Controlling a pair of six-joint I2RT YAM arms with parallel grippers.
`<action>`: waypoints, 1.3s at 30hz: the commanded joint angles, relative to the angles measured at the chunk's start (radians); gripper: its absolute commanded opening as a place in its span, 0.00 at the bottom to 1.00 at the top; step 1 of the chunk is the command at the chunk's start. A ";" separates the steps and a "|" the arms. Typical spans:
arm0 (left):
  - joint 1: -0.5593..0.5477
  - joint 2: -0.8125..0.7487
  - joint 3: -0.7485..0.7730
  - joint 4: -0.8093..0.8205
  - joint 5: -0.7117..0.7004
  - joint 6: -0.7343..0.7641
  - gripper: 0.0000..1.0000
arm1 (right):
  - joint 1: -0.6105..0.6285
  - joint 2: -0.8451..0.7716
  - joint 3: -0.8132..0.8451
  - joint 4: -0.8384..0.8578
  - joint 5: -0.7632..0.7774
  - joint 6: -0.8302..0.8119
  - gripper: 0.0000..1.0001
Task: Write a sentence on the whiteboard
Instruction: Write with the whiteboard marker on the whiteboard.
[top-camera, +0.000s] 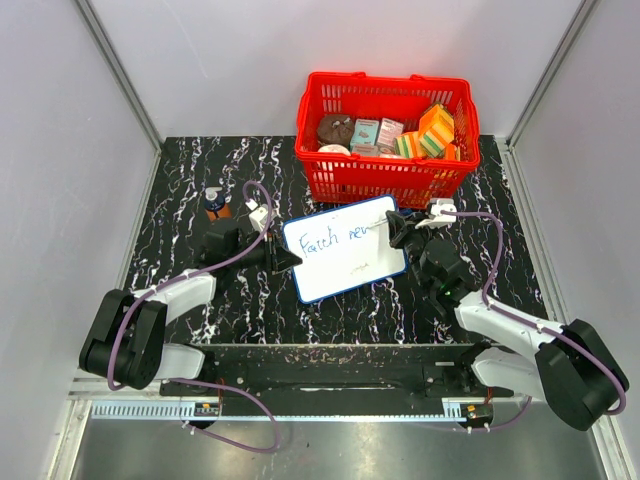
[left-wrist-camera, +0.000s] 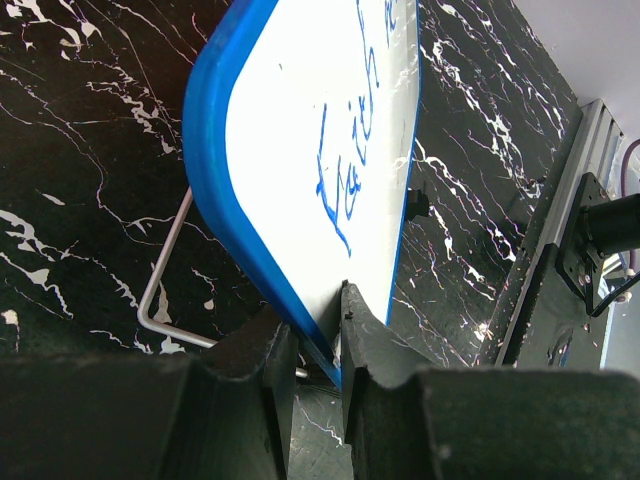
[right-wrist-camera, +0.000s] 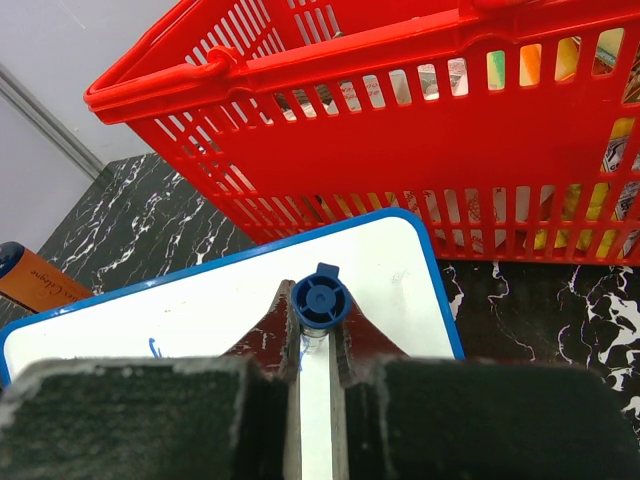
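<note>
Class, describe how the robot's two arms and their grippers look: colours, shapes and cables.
The left arm and right arm both have smooth white link shells between bulky black joints. A thin purple cable loops along each arm. The left gripper and right gripper are black, each with two thick, matt, wedge-shaped fingers.

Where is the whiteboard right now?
In the top view, the whiteboard is in the middle of the table, just in front of the red basket, with the left gripper pinching its left edge.
</note>
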 joint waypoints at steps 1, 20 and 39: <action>0.005 -0.003 0.010 0.001 -0.106 0.143 0.00 | -0.010 -0.009 0.031 0.023 0.021 -0.017 0.00; 0.005 -0.005 0.010 0.001 -0.108 0.143 0.00 | -0.010 -0.098 -0.016 -0.010 0.008 -0.007 0.00; 0.004 -0.006 0.011 0.001 -0.109 0.143 0.00 | -0.010 -0.090 -0.026 -0.015 0.015 -0.010 0.00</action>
